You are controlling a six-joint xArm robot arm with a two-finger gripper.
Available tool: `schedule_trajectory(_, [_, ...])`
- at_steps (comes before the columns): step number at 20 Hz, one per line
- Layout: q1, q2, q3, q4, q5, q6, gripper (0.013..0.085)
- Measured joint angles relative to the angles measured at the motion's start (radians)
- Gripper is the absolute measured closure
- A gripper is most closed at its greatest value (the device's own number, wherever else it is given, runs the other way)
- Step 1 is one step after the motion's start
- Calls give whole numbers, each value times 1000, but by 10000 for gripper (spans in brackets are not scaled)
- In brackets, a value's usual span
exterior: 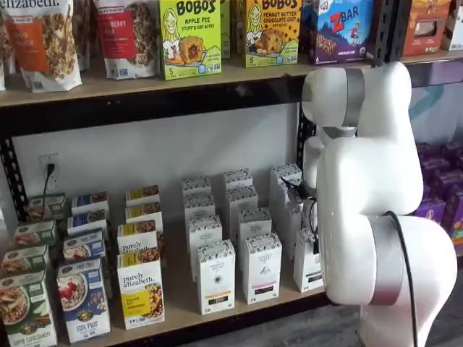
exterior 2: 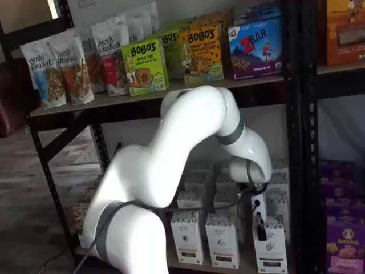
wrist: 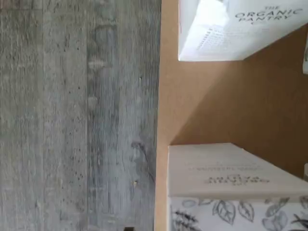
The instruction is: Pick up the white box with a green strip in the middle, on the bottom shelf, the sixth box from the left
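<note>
lining up matters now: your gripper (exterior 2: pixel 260 227) hangs low before the white box (exterior 2: pixel 270 248) at the bottom shelf (exterior: pixel 173 318) front; finger gap unclear, so centre the jaws astride it before closing.

Claw (exterior 2: pixel 260 226) low before the white box (exterior 2: pixel 270 249) on the bottom shelf (exterior 2: pixel 245 264).

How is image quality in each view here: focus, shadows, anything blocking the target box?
Wrist view: soft focus, the near carton's lettering smeared, "Organic Pantry" on the far carton readable; a diagonal shadow crosses the bottom shelf. In both shelf views light is even and packaging fairly clear, but the white arm hides some of the lower rows. The black fingers show side-on against the white box, their gap unreadable.
</note>
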Motion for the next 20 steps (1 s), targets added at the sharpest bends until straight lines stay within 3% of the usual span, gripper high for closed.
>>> schedule_trajectory(4, [0, 15, -19, 5, 6, -4, 130])
schedule_trajectory(9, [1, 24, -38, -44, 30, 38, 130])
schedule_trajectory(13, [-2, 17, -12, -21, -18, 17, 250])
schedule_trajectory(14, [-2, 16, -5, -13, -31, 10, 250])
schedule_trajectory(16, [-1, 13, 3, -8, -44, 7, 330])
schedule_trajectory(20, [2, 9, 12, -21, -49, 21, 330])
